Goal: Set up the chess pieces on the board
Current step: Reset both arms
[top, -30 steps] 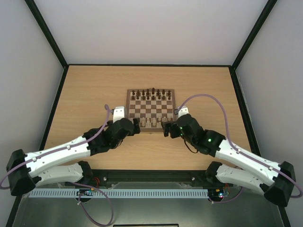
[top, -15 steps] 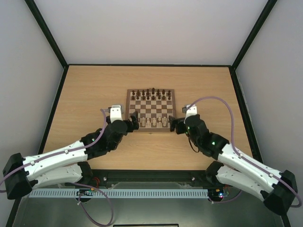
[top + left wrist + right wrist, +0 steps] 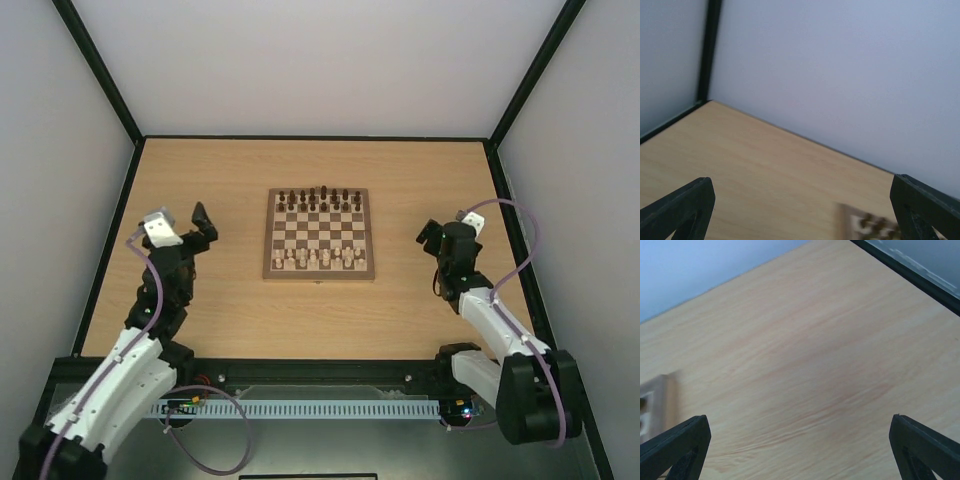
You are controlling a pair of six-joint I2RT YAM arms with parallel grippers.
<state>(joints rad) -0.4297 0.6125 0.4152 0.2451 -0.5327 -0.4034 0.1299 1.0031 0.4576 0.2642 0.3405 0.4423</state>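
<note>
The board (image 3: pixel 318 232) lies in the middle of the table. The pale chess pieces (image 3: pixel 318 259) stand along its near side, and the dark brown pieces (image 3: pixel 318 197) along its far side. My left gripper (image 3: pixel 198 226) is open and empty, well left of the board. My right gripper (image 3: pixel 429 238) is open and empty, right of the board. In the left wrist view the left gripper (image 3: pixel 800 210) has its fingers wide apart, with a blurred board corner (image 3: pixel 860 224) low on the right. In the right wrist view the right gripper (image 3: pixel 800 445) is wide open over bare wood, with the board's edge (image 3: pixel 657 402) at the left.
The wooden table (image 3: pixel 200 180) has a black frame, with white walls behind and at both sides. Both arm bases sit at the near edge. A purple cable loops off each arm.
Both grippers have pulled away from the board's near edge. The left arm swung out to the left and the right arm out to the right. The pale pieces stay on the board.
</note>
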